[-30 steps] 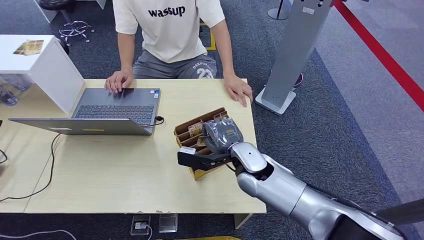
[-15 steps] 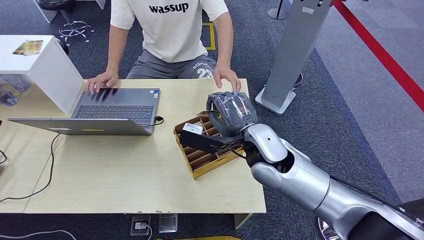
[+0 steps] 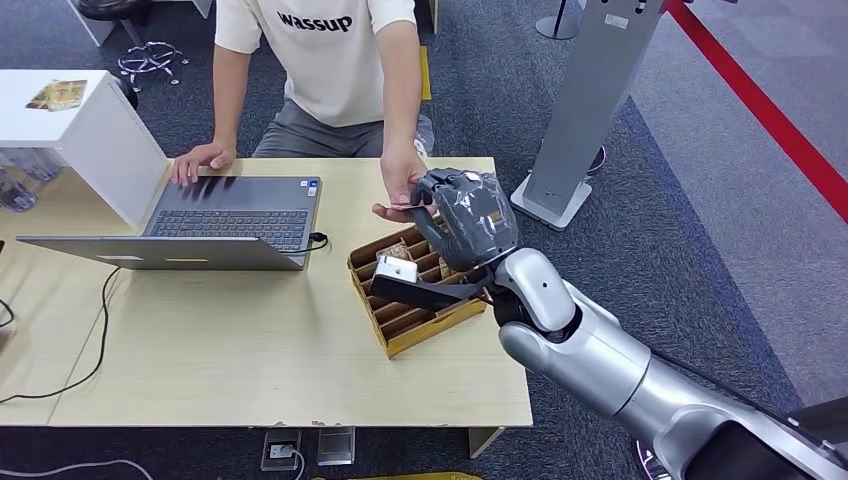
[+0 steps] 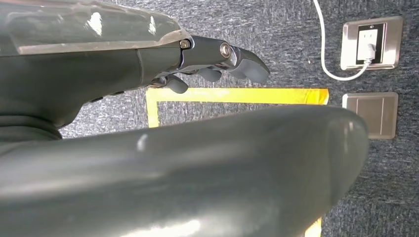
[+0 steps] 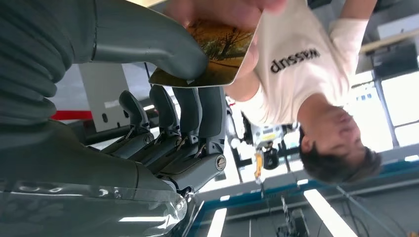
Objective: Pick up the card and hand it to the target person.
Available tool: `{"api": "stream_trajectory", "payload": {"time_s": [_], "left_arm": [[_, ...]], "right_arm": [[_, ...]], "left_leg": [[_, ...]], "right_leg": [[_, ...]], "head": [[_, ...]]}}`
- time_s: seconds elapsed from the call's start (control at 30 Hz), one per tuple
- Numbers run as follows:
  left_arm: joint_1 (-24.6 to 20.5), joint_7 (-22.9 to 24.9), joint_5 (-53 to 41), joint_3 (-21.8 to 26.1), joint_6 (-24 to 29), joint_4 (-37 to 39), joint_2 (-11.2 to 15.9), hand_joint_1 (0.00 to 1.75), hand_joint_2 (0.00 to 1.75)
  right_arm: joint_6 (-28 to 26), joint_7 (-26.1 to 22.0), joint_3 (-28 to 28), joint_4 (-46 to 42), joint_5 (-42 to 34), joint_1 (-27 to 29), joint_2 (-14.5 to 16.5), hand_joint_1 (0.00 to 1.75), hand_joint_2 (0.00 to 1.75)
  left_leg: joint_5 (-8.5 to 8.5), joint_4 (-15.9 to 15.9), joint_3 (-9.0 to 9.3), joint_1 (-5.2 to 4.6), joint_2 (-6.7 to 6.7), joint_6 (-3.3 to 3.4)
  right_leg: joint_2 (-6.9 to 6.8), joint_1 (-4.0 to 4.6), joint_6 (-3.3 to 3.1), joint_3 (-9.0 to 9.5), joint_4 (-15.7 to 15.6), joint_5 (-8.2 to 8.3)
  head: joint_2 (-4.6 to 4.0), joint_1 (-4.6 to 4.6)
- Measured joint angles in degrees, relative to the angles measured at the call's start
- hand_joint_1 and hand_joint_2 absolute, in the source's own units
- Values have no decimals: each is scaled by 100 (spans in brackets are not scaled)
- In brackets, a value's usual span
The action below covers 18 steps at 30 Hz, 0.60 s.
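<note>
My right hand (image 3: 465, 215) is raised above the far end of the wooden card box (image 3: 425, 320) and reaches toward the seated person (image 3: 330, 60). It pinches the card (image 5: 212, 54), a picture card in brown and orange, between thumb and fingers. The person's hand (image 3: 400, 188) meets mine over the table, and its fingers (image 5: 232, 9) touch the card's far edge. In the head view the card (image 3: 398, 207) shows as a thin edge between the two hands. My left hand (image 4: 217, 59) hangs over the carpet with nothing in it.
An open laptop (image 3: 235, 215) sits at the table's left with the person's other hand on the edge of its palm rest. A white box (image 3: 85, 130) stands at the far left. A grey stand (image 3: 590, 100) rises off the table's right edge. Floor sockets (image 4: 370, 42) lie below.
My right hand has lifted from the card box and moved toward the person with the card. The person's hand left the table edge and came across to touch it.
</note>
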Motion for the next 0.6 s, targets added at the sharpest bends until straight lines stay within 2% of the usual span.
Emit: {"api": "stream_trajectory", "payload": {"time_s": [0.17,0.3,0.43,0.5,0.6], "left_arm": [[-11,48,0,0,-10,0,-15,0,0],[-13,65,-11,0,-84,0,-22,0,175],[-15,37,-35,-2,-122,0,-22,0,0],[-13,18,-13,-1,-98,0,-22,0,0],[-8,5,39,-1,-61,0,-22,0,0]], "right_arm": [[-620,-276,-103,544,169,2,100,140,175],[-734,-295,-159,842,211,3,149,0,175],[-735,-345,-220,999,27,22,173,0,175],[-695,-493,-272,1040,-375,59,192,0,175],[-488,-866,-360,1070,-1407,129,226,0,175]], "left_leg": [[0,0,1,0,0,0],[1,0,1,0,0,2],[1,0,0,0,0,2],[1,0,0,0,0,2],[1,0,0,0,0,2]], "right_leg": [[0,0,0,0,0,0],[-1,0,0,0,0,0],[0,0,1,0,0,1],[0,0,1,0,0,1],[0,0,1,-1,0,0]], "head": [[-1,-4],[-2,-1],[-1,3],[-1,3],[-2,0]]}}
